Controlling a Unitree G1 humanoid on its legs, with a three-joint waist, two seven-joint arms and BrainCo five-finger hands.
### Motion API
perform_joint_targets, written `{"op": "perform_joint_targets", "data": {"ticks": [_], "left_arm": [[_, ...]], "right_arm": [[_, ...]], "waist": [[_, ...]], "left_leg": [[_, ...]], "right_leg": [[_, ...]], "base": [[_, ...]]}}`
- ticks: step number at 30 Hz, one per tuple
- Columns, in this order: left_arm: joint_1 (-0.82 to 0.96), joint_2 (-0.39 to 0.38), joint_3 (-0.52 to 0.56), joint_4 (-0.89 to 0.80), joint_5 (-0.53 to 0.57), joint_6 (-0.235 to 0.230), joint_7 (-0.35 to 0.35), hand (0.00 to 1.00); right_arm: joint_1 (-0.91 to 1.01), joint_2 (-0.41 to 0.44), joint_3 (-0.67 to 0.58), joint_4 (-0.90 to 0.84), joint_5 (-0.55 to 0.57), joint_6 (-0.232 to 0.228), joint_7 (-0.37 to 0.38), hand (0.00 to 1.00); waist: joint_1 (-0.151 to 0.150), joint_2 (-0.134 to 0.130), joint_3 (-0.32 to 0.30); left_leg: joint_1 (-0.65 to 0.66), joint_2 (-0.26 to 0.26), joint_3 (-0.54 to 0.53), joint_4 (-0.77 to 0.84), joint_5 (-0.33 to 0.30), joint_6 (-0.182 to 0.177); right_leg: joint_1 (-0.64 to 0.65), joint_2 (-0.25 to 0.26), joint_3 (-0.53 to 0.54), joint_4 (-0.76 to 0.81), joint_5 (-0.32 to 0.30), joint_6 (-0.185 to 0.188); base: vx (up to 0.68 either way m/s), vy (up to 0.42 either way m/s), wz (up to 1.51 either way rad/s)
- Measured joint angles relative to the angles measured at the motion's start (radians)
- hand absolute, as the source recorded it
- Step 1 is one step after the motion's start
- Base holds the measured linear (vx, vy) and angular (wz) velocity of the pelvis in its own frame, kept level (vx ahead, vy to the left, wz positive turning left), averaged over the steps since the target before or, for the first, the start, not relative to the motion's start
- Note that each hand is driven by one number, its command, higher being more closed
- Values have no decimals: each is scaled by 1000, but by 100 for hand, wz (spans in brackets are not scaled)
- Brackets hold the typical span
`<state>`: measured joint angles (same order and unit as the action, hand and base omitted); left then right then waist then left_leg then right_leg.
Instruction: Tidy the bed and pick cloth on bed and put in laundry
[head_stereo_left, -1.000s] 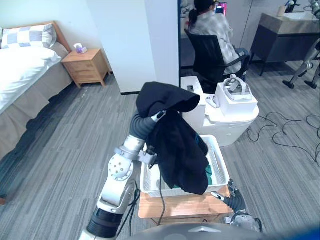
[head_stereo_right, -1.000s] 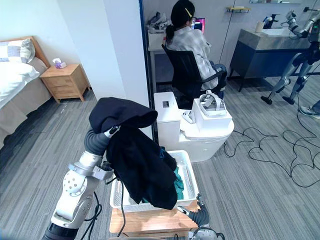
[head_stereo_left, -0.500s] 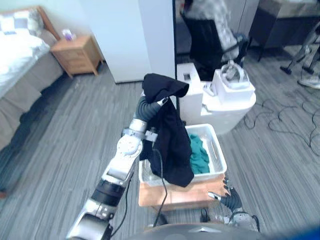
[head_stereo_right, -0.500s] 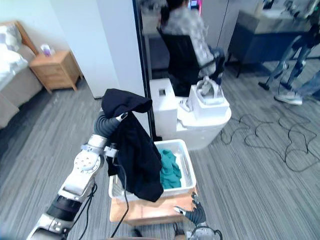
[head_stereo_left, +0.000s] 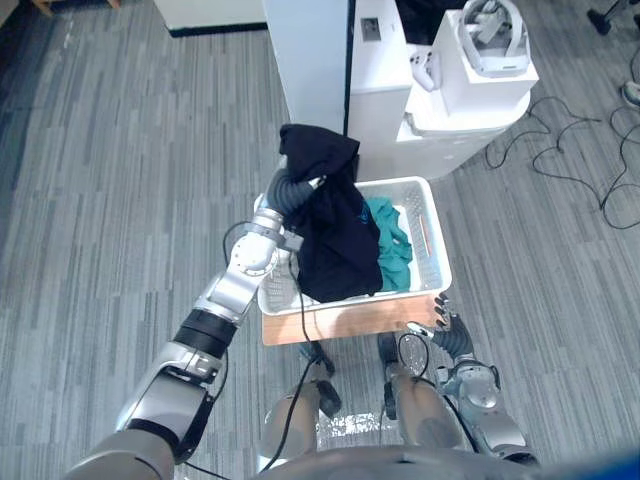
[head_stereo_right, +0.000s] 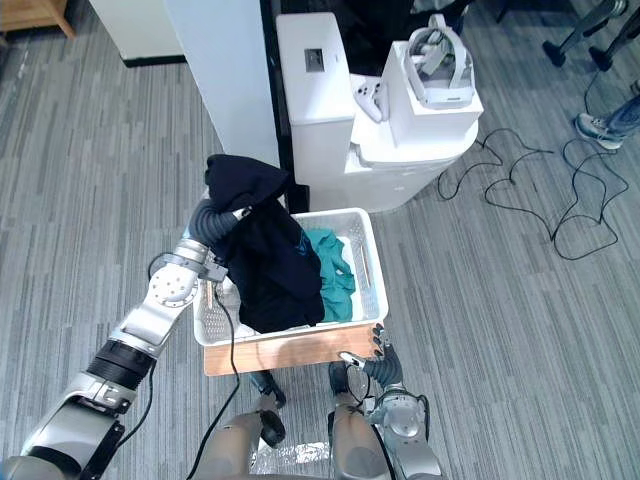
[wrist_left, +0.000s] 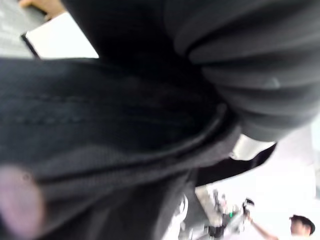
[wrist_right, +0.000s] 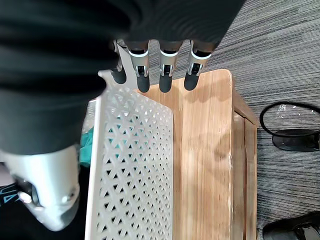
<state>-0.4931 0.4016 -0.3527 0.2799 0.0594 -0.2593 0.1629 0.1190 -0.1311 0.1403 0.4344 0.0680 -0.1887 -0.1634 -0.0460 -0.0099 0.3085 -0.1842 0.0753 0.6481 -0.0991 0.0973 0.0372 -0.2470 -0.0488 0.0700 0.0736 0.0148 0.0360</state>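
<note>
A black cloth (head_stereo_left: 330, 230) hangs over the end of my left arm, whose ribbed wrist cover (head_stereo_left: 287, 190) sticks out from under it. The left hand itself is hidden beneath the cloth, which also covers the left wrist view (wrist_left: 125, 125). The cloth's lower part droops into the white laundry basket (head_stereo_left: 433, 250), beside a teal cloth (head_stereo_left: 392, 245) lying inside. The basket stands on a low wooden table (head_stereo_left: 340, 322). My right hand (head_stereo_left: 447, 332) is open, its fingers (wrist_right: 165, 75) straight over the table's front corner, just off the basket's rim (wrist_right: 135, 165).
Behind the basket stands a white unit (head_stereo_left: 455, 120) with a headset on a box (head_stereo_left: 495, 30) and a controller (head_stereo_left: 425, 68). A white pillar (head_stereo_left: 310, 50) rises at the back left. Cables (head_stereo_left: 590, 170) lie on the grey floor to the right.
The camera has tipped down towards the basket. My left arm has lowered, so the black cloth now hangs lower into the basket. The right hand stays by the table's corner.
</note>
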Motion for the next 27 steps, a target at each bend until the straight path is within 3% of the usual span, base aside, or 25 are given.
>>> {"op": "perform_joint_targets", "data": {"ticks": [5, 6, 12, 21, 27], "left_arm": [[9, -32, -11, 1, -16, 55, -35, 100], [11, -35, -11, 2, -16, 62, -37, 0], [30, -40, -40, 30, -35, 128, -46, 0], [51, -37, 22, 56, -118, 137, -60, 0], [204, -22, 150, -159, -181, 130, -126, 0]], "right_arm": [[-7, -9, -14, -25, 7, -9, -1, 0], [-7, -9, -14, -25, 7, -9, -1, 0], [-8, -10, -12, -25, 7, -9, -2, 0], [-7, -11, -12, -22, 6, -7, -5, 0], [14, -10, -12, 5, -4, 2, 5, 0]], "waist": [[7, 1, 29], [7, 0, 32], [7, 1, 36], [4, 1, 36], [-7, 6, 29]], "left_leg": [[-12, 5, 0, 0, 3, -4], [-12, 5, 0, 0, 3, -4], [-16, 7, 0, 0, 4, -4], [23, 5, -12, 1, 10, 1], [83, 0, -63, -4, 3, -9]], "right_leg": [[-22, 5, 0, 17, -9, -3], [-23, 5, 0, 17, -10, -3], [-26, 7, 0, 17, -18, -4], [17, 7, -6, 14, -26, -6], [98, 0, -43, 7, -53, -3]], "base": [[12, 0, 0], [41, 5, 0], [54, 7, 0], [66, 4, 1], [52, -11, 21]]}}
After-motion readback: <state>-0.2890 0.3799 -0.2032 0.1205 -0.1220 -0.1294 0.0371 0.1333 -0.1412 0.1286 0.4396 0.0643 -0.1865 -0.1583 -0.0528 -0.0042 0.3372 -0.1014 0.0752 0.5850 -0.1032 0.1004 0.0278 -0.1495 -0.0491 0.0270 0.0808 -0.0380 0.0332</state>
